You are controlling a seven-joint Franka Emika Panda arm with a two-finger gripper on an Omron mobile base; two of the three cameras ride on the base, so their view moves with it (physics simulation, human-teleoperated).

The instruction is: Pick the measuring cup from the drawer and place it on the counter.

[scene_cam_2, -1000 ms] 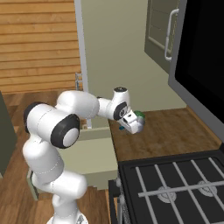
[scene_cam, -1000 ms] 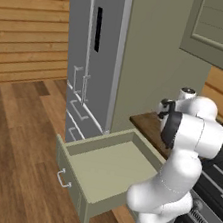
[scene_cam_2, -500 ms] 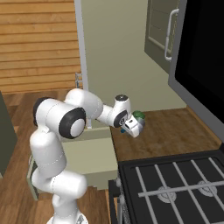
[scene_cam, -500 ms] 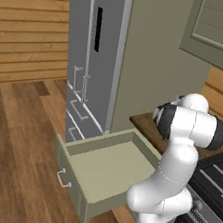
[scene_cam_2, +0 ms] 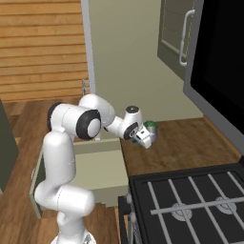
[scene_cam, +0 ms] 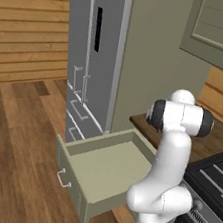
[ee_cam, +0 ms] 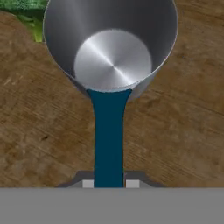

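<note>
Two-finger gripper clamped tight on thin teal-blue handle of small shiny silver metal measuring cup, cup pointing straight ahead, handle along the fingers, hovering over dark brown wood-grain counter, green broccoli-like piece just beyond.

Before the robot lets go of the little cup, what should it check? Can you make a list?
1. Fingers shut on the teal handle of the measuring cup: ok.
2. Cup is out of the drawer: ok.
3. Cup is above the counter, wood under it: ok.
4. Cup bottom resting on the wood: cannot tell.
5. Green broccoli piece is beside the cup; touching it: cannot tell.
</note>
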